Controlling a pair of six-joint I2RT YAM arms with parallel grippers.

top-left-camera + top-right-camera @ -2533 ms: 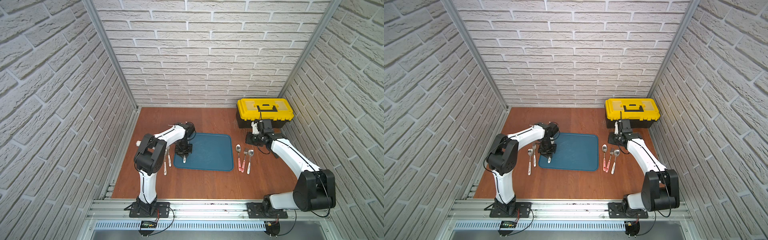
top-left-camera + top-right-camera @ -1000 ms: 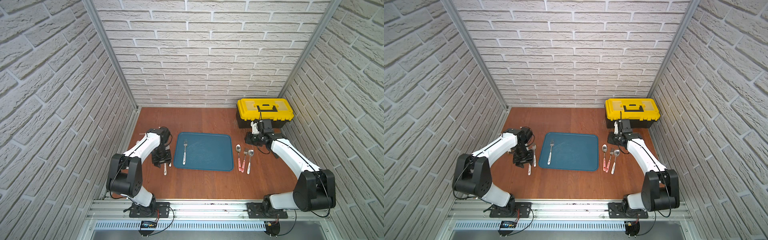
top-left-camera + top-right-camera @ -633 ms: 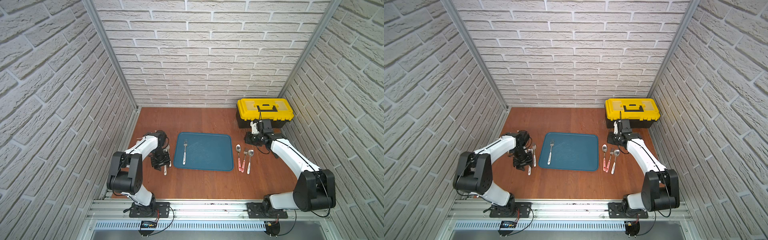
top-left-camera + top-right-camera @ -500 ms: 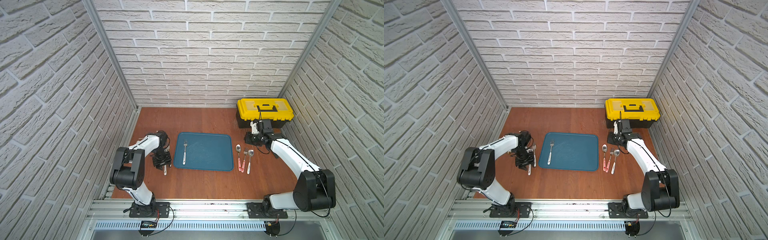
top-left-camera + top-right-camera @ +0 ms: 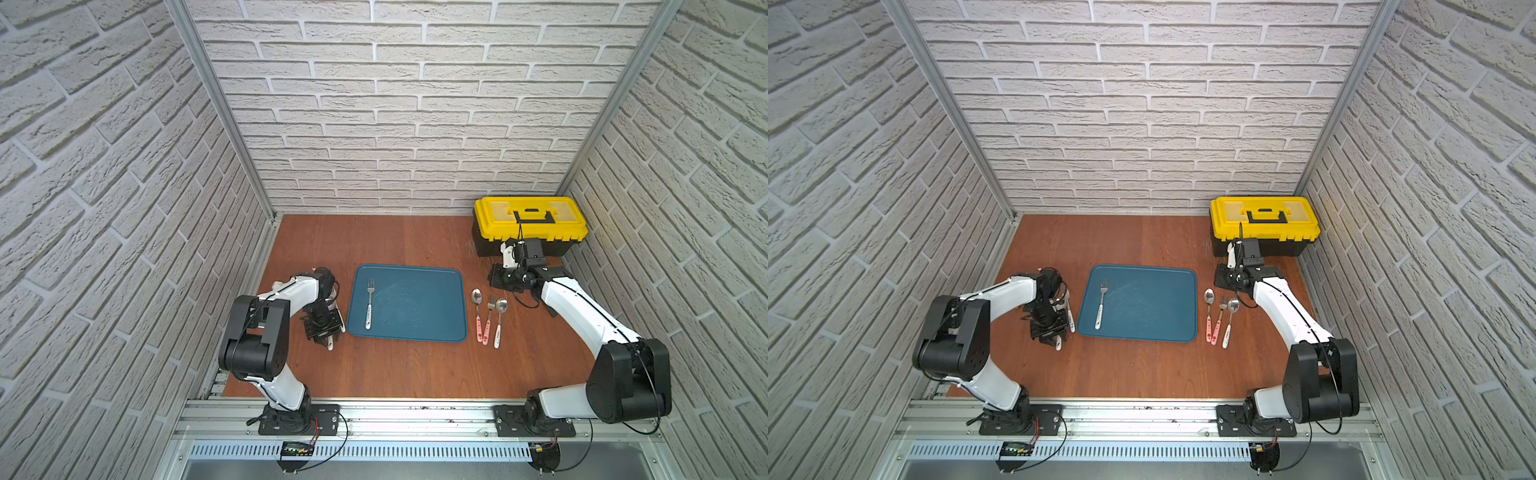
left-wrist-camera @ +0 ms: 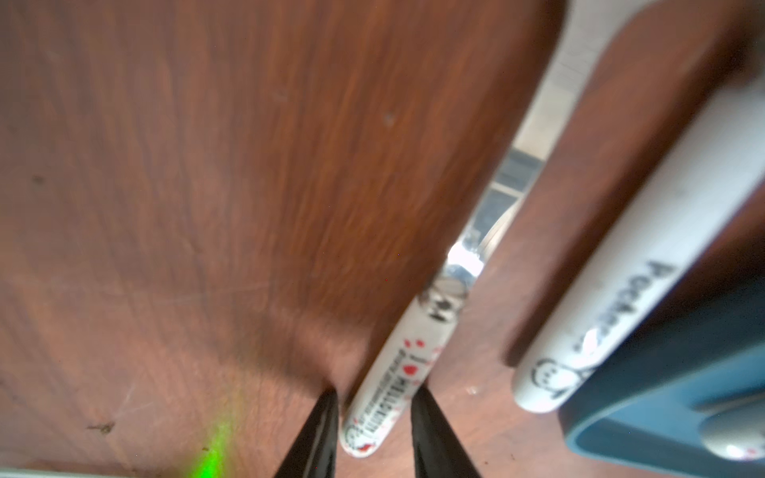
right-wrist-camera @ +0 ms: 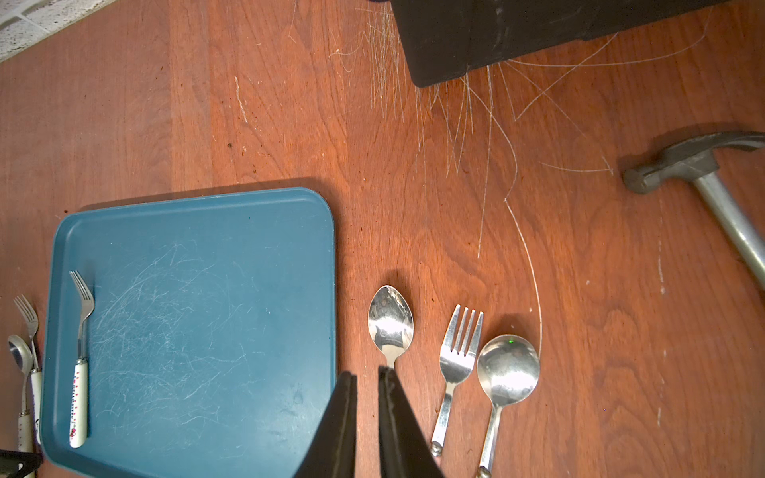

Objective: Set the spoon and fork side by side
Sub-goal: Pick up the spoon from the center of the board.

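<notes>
A fork [image 5: 369,303] with a white handle lies on the left part of the blue tray [image 5: 419,303]; the right wrist view also shows this fork [image 7: 80,351]. Left of the tray, on the wood, lies a spoon [image 7: 18,351] with a white, red-dotted handle [image 6: 397,364]. My left gripper [image 5: 324,332] is down on the table there. Its black fingers [image 6: 426,418] are closing on both sides of that handle near its end. My right gripper [image 7: 366,374] hangs slightly open and empty by the toolbox, above the table right of the tray.
A second fork [image 7: 25,308] with a white handle [image 6: 621,298] lies between the red-dotted spoon and the tray's edge. Right of the tray lie a spoon [image 5: 476,297], a fork [image 5: 491,303] and another spoon [image 5: 501,307]. A yellow toolbox [image 5: 530,222] stands at the back right, with a hammer [image 7: 695,165] nearby.
My left gripper left the fork on the tray, moved left off it, came down over the cutlery there and is now narrowing its jaws onto the spoon's handle. The right arm has not moved.
</notes>
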